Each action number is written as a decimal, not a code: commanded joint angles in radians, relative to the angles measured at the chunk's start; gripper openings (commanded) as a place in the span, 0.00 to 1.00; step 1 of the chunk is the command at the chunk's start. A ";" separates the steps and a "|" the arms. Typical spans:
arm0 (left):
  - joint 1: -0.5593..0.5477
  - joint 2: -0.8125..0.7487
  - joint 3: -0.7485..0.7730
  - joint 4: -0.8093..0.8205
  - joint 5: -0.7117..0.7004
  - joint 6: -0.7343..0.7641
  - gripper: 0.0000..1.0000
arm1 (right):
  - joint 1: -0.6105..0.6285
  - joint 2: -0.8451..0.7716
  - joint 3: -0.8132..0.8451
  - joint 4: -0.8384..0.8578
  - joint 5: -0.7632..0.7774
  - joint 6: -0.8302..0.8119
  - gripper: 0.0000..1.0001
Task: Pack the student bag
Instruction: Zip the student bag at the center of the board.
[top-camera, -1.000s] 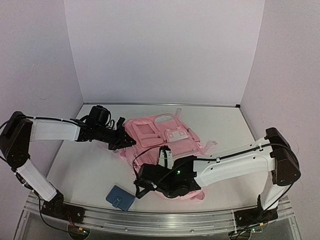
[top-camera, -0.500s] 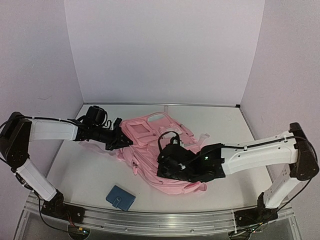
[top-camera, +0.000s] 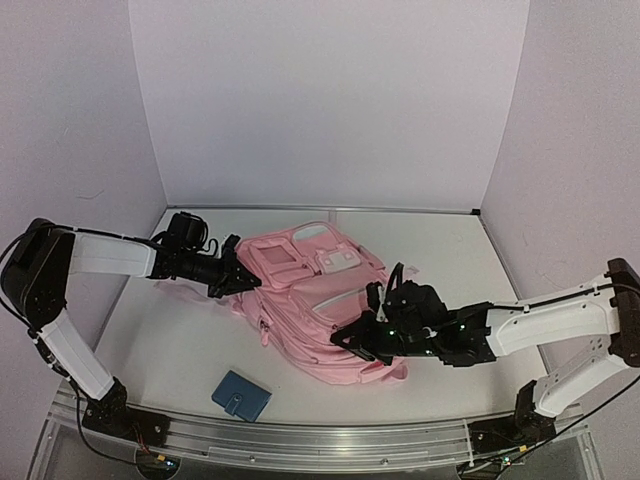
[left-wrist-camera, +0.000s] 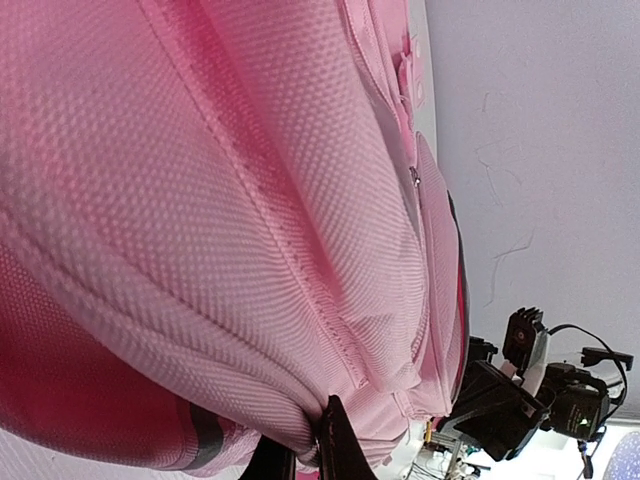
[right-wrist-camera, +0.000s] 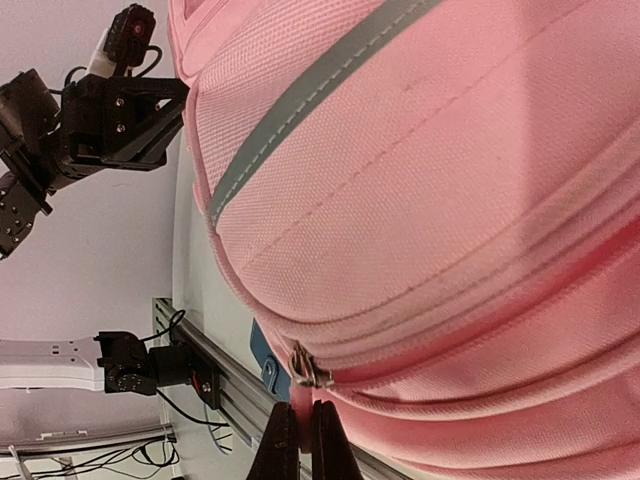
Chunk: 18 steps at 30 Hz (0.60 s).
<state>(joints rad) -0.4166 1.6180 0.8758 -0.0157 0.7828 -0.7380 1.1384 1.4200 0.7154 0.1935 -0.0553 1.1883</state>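
Observation:
The student bag (top-camera: 305, 300) is a pink backpack lying on the white table, front pockets facing up. My left gripper (top-camera: 238, 279) is shut on a fold of fabric at its left edge; pink weave (left-wrist-camera: 200, 200) fills the left wrist view above the pinched jaws (left-wrist-camera: 305, 452). My right gripper (top-camera: 346, 336) sits at the bag's near side. It is shut (right-wrist-camera: 301, 450) on a pink zipper pull tab (right-wrist-camera: 300, 412) hanging from a metal slider (right-wrist-camera: 309, 370) on the bag (right-wrist-camera: 420, 180).
A small blue wallet-like case (top-camera: 240, 396) lies on the table in front of the bag, near the metal rail (top-camera: 300, 437). It also shows as a blue case (right-wrist-camera: 262, 352) behind the zipper. Lilac walls close off the back and both sides.
My right gripper closed on the zipper pull tab and swung right, from the bag's near-left corner to its near middle. The bag bulged and shifted. My left gripper stayed clamped on the edge.

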 joint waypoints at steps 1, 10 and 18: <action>0.123 -0.001 0.064 0.034 -0.187 0.161 0.00 | -0.061 -0.006 -0.034 -0.090 0.055 -0.005 0.00; 0.205 0.152 0.229 -0.040 -0.110 0.326 0.00 | -0.076 0.109 0.067 -0.085 0.082 -0.125 0.00; 0.201 0.001 0.155 -0.090 -0.180 0.256 0.68 | -0.063 0.177 0.137 -0.086 0.160 -0.327 0.31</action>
<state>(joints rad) -0.2471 1.7483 1.0494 -0.1056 0.7389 -0.4825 1.0691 1.5754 0.8234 0.1984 0.0072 0.9982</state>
